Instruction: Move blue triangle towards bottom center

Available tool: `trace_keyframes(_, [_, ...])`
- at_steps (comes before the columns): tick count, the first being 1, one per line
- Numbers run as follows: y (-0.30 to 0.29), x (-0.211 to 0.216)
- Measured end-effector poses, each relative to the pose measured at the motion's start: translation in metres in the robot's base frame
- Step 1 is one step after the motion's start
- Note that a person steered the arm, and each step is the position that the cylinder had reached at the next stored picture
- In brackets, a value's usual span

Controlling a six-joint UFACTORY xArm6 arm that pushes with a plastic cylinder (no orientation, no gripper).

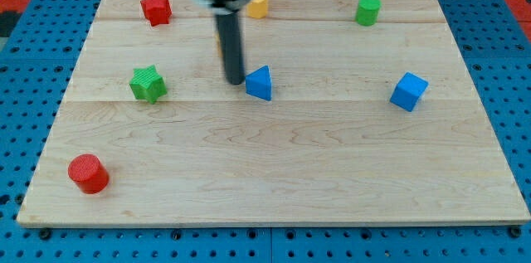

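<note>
The board (274, 172) lies on a pegboard table (25, 64). The tip (236, 80) is moving just beside the blue triangle (260, 84), on the triangle's left, near the board's middle. The green star (148, 84) sits well to the left of them, the blue cube (408, 91) well to the right. Along the view's top stand the red star (155, 8), the yellow block (259, 3) behind the rod, and the green cylinder (367, 10). The red cylinder (88, 173) sits at the bottom left corner.
</note>
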State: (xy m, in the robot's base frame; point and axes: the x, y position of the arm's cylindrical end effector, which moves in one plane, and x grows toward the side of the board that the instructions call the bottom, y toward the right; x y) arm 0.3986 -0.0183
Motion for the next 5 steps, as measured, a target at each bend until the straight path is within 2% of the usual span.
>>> trace_keyframes(1, [0.039, 0.018])
trace_keyframes(2, [0.067, 0.055])
trace_keyframes(3, [0.113, 0.061])
trace_keyframes(4, [0.057, 0.076])
trace_keyframes(5, [0.068, 0.047])
